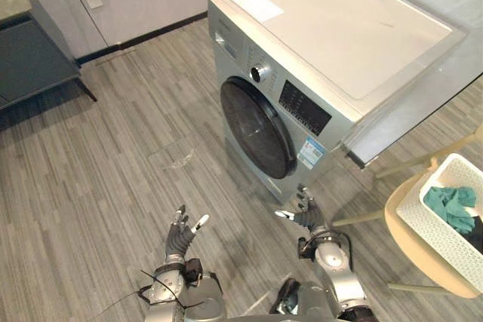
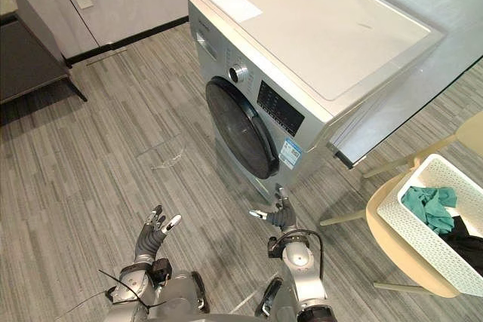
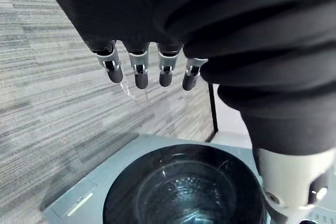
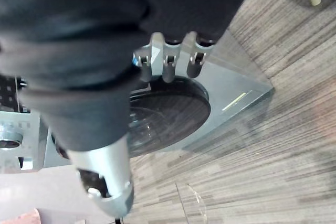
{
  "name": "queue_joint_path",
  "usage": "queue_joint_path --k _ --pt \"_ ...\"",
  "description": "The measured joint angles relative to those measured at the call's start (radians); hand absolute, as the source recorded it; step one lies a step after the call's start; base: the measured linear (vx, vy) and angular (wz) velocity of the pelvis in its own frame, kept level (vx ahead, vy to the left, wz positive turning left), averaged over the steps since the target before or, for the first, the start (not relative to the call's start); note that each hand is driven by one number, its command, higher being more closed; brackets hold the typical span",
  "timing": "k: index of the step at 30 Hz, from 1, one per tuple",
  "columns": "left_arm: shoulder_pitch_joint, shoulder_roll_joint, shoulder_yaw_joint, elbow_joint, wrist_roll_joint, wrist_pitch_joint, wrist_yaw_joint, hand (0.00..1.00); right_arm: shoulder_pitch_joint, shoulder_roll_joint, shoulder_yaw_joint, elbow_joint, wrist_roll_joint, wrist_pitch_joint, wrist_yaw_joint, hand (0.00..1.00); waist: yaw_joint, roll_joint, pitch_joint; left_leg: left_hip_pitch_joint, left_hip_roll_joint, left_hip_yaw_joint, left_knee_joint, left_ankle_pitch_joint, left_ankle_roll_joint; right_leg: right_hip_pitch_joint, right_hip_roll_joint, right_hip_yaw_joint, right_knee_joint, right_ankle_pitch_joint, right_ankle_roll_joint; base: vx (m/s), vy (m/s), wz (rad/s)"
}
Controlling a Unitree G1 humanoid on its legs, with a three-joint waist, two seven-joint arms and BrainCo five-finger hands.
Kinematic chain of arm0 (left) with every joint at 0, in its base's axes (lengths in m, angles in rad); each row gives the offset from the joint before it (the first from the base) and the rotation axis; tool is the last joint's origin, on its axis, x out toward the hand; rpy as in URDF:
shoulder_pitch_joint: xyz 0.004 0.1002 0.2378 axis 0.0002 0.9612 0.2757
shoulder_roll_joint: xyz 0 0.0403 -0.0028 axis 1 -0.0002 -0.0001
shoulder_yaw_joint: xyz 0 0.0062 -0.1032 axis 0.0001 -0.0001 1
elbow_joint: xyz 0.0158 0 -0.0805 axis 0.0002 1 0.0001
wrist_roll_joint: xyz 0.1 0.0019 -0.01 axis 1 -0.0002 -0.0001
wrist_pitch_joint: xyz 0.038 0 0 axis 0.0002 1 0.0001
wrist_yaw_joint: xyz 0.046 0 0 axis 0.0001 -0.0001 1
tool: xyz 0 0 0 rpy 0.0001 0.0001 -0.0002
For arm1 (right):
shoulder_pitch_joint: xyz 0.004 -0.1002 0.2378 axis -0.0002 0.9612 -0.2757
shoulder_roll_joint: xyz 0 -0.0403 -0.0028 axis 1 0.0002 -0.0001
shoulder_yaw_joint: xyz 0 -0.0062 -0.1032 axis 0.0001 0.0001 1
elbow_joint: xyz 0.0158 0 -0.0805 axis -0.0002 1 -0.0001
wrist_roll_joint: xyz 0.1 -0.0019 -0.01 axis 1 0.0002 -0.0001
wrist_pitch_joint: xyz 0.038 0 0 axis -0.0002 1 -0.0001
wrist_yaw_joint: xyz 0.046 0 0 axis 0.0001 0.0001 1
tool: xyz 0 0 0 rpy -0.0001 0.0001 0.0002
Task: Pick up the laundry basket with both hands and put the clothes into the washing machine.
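In the left eye view, the left hand (image 1: 181,233) is held up low over the striped grey floor (image 1: 98,179). Its fingers are spread and loosely straight, with nothing in them. The right hand (image 1: 306,216) is raised the same way, empty, near the lower front corner of the one washing machine (image 1: 339,35), whose round dark door (image 1: 256,127) is closed. The front has one knob (image 1: 259,73) and a blue-and-white sticker (image 1: 310,153), and a white sheet (image 1: 256,5) lies on the lid. Their print is too small to read.

In the right eye view, one white laundry basket (image 2: 419,239) sits on one pale chair (image 2: 392,250) to the robot's right, well apart from both hands. It holds a teal garment (image 2: 426,205) and a dark one (image 2: 464,250).

In the left wrist view, the fingers (image 3: 137,72) hang in a row, nearly straight and touching nothing, with the door glass beyond them.

In the right wrist view, the fingers (image 4: 168,65) are likewise relaxed and empty in front of the door.
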State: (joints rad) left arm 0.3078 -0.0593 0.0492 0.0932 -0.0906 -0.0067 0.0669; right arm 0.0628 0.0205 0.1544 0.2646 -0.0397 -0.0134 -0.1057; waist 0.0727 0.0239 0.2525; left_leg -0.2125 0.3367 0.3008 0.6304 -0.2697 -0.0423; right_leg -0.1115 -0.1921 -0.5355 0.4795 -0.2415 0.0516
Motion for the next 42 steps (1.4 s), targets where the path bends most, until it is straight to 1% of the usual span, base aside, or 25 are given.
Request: queue_joint_path --k 1,3,4,5,6,7,8,9,11,12,13,14,15,16,18,22,24,27,29,32,33,35,38,42 --pt "-0.004 -0.001 0.0 0.0 -0.015 -0.001 0.002 0.0 -0.006 -0.001 0.022 0.0 0.001 0.0 -0.002 0.0 0.002 0.005 0.004 -0.015 0.0 -0.062 0.028 0.002 0.002 0.011 0.018 0.008 -0.014 0.001 -0.002 0.01 0.002 -0.16" --pt "-0.009 0.005 0.001 0.0 -0.021 -0.001 0.004 0.0 -0.029 0.004 0.041 0.0 0.007 0.0 -0.005 0.0 0.005 0.005 0.006 -0.04 -0.005 -0.143 0.049 0.021 -0.007 0.018 0.037 0.017 -0.05 0.01 -0.014 0.01 0.01 -0.21" --pt "-0.021 0.008 0.001 0.0 -0.025 -0.001 0.005 0.0 -0.046 0.007 0.043 0.0 0.012 -0.001 -0.007 0.0 0.014 -0.006 0.013 -0.052 -0.009 -0.166 0.058 0.047 -0.015 0.019 0.042 0.021 -0.073 0.022 -0.02 -0.01 -0.028 -0.2" --pt "-0.038 0.011 0.002 0.0 -0.026 -0.002 0.006 0.0 -0.064 0.016 0.045 0.0 0.014 -0.001 -0.01 0.0 0.026 -0.018 0.026 -0.064 -0.008 -0.167 0.076 0.078 -0.02 0.022 0.043 0.025 -0.092 0.038 -0.027 -0.02 -0.035 -0.14" --pt "-0.042 0.011 0.003 -0.001 -0.026 -0.002 0.007 0.0 -0.073 0.016 0.047 0.0 0.02 -0.001 -0.013 0.0 0.027 -0.022 0.032 -0.074 -0.008 -0.17 0.085 0.091 -0.03 0.022 0.043 0.026 -0.1 0.045 -0.027 -0.03 -0.018 -0.06" --pt "-0.044 0.013 0.001 -0.001 -0.027 -0.002 0.007 0.0 -0.088 0.016 0.048 0.002 0.03 -0.002 -0.021 0.0 0.033 -0.026 0.043 -0.082 -0.012 -0.176 0.06 0.071 -0.056 0.024 0.04 0.028 -0.102 0.052 -0.03 0.0 0.0 0.0" --pt "-0.044 0.011 -0.006 -0.001 -0.029 -0.002 0.006 0.0 -0.108 0.017 0.043 0.008 0.033 -0.004 -0.026 0.0 0.029 -0.022 0.057 -0.046 -0.032 -0.188 -0.025 0.063 -0.07 0.015 0.037 0.028 -0.092 0.056 -0.027 -0.02 0.074 0.07" --pt "-0.052 0.015 -0.008 -0.001 -0.033 -0.001 0.006 0.0 -0.128 0.021 0.044 0.015 0.034 -0.004 -0.026 0.0 0.022 -0.034 0.07 -0.028 -0.057 -0.195 -0.075 0.058 -0.076 -0.005 0.018 0.029 -0.079 0.059 -0.023 -0.03 0.115 0.08" --pt "-0.066 0.015 -0.015 -0.001 -0.033 -0.001 0.006 0.0 -0.158 0.021 0.044 0.032 0.036 -0.003 -0.028 0.0 0.027 -0.04 0.098 -0.03 -0.084 -0.19 -0.106 0.058 -0.076 -0.038 -0.009 0.041 -0.062 0.065 -0.012 -0.06 0.121 0.04" --pt "-0.072 0.015 -0.016 -0.001 -0.033 -0.002 0.007 0.0 -0.184 0.024 0.046 0.049 0.039 -0.003 -0.03 0.0 0.03 -0.034 0.125 -0.03 -0.103 -0.186 -0.11 0.058 -0.075 -0.045 -0.026 0.048 -0.058 0.068 -0.007 -0.06 0.092 -0.03" --pt "-0.073 0.016 -0.016 -0.001 -0.033 -0.002 0.009 0.0 -0.198 0.027 0.048 0.064 0.039 -0.004 -0.033 0.0 0.034 -0.032 0.133 -0.032 -0.11 -0.184 -0.11 0.058 -0.075 -0.053 -0.035 0.055 -0.056 0.072 -0.001 -0.09 0.115 -0.18" --pt "-0.074 0.019 -0.019 -0.002 -0.033 -0.002 0.013 0.0 -0.224 0.036 0.05 0.088 0.039 -0.004 -0.047 0.0 0.053 -0.028 0.149 -0.032 -0.117 -0.172 -0.117 0.056 -0.072 -0.072 -0.039 0.077 -0.055 0.078 0.007 -0.1 0.091 -0.24" --pt "-0.074 0.024 -0.02 -0.002 -0.034 -0.002 0.023 0.0 -0.248 0.044 0.05 0.109 0.039 -0.004 -0.054 0.0 0.054 -0.016 0.164 -0.033 -0.128 -0.166 -0.129 0.05 -0.06 -0.08 -0.042 0.082 -0.061 0.087 0.008 -0.12 0.11 -0.2" --pt "-0.075 0.025 -0.02 -0.002 -0.034 -0.002 0.027 0.0 -0.262 0.048 0.05 0.121 0.04 -0.003 -0.064 0.0 0.055 -0.009 0.172 -0.036 -0.133 -0.164 -0.142 0.045 -0.052 -0.092 -0.047 0.083 -0.061 0.092 0.012 -0.13 0.095 -0.03" --pt "-0.082 0.033 -0.024 -0.001 -0.034 -0.003 0.042 0.0 -0.3 0.053 0.05 0.148 0.04 -0.003 -0.077 0.0 0.057 -0.005 0.193 -0.047 -0.148 -0.162 -0.165 0.051 -0.044 -0.117 -0.057 0.09 -0.062 0.11 0.012 -0.12 0.063 0.0" --pt "-0.105 0.043 -0.057 0.0 -0.035 -0.01 0.054 0.0 -0.357 0.05 0.024 0.179 0.039 0.0 -0.123 0.0 0.069 -0.002 0.206 -0.096 -0.166 -0.161 -0.185 0.077 -0.027 -0.167 -0.07 0.09 -0.074 0.143 0.011 -0.11 0.036 0.02" --pt "-0.114 0.035 -0.077 0.007 -0.049 -0.022 0.07 0.0 -0.412 0.043 -0.027 0.219 0.038 0.001 -0.154 0.0 0.074 0.002 0.211 -0.117 -0.169 -0.162 -0.212 0.103 -0.023 -0.178 -0.068 0.078 -0.113 0.176 0.009 -0.14 0.015 0.1" --pt "-0.118 0.032 -0.086 0.024 -0.056 -0.035 0.071 0.0 -0.467 0.018 -0.095 0.233 0.029 0.002 -0.187 0.0 0.079 0.003 0.214 -0.146 -0.169 -0.16 -0.223 0.12 -0.021 -0.197 -0.06 0.074 -0.147 0.207 0.007 -0.09 0.022 0.01" --pt "-0.119 0.031 -0.081 0.026 -0.057 -0.042 0.088 0.0 -0.538 -0.01 -0.174 0.229 0.015 0.007 -0.245 0.0 0.082 0.0 0.228 -0.164 -0.165 -0.157 -0.234 0.127 -0.019 -0.204 -0.053 0.074 -0.188 0.236 0.004 -0.1 0.024 -0.08" --pt "-0.125 0.023 -0.077 0.027 -0.068 -0.042 0.11 0.0 -0.577 -0.044 -0.263 0.145 -0.037 0.037 -0.333 0.0 0.082 -0.001 0.241 -0.178 -0.164 -0.152 -0.233 0.128 -0.016 -0.208 -0.048 0.073 -0.217 0.258 0.002 -0.05 0.028 -0.06" --pt "-0.129 0.021 -0.076 0.028 -0.071 -0.042 0.113 0.0 -0.578 -0.049 -0.276 0.123 -0.048 0.041 -0.347 0.0 0.082 -0.003 0.243 -0.178 -0.164 -0.15 -0.234 0.128 -0.016 -0.208 -0.048 0.073 -0.22 0.259 0.003 -0.01 0.024 -0.05" --pt "-0.136 0.019 -0.064 0.028 -0.076 -0.048 0.124 0.0 -0.582 -0.052 -0.308 0.053 -0.08 0.044 -0.402 0.0 0.079 -0.006 0.245 -0.182 -0.164 -0.15 -0.231 0.131 -0.012 -0.208 -0.047 0.072 -0.225 0.262 0.006 0.0 0.0 0.0" --pt "-0.139 0.0 -0.043 0.03 -0.077 -0.048 0.135 0.0 -0.588 -0.052 -0.319 0.034 -0.088 0.044 -0.438 0.0 0.078 -0.006 0.245 -0.184 -0.164 -0.155 -0.23 0.132 -0.011 -0.208 -0.044 0.069 -0.23 0.263 0.006 0.07 0.005 0.01" --pt "-0.161 0.0 -0.045 0.043 -0.097 -0.049 0.135 0.0 -0.64 -0.044 -0.326 0.041 -0.07 0.047 -0.443 0.0 0.081 -0.007 0.246 -0.197 -0.162 -0.17 -0.233 0.134 -0.014 -0.208 -0.037 0.054 -0.238 0.263 0.006 0.05 -0.005 0.08"
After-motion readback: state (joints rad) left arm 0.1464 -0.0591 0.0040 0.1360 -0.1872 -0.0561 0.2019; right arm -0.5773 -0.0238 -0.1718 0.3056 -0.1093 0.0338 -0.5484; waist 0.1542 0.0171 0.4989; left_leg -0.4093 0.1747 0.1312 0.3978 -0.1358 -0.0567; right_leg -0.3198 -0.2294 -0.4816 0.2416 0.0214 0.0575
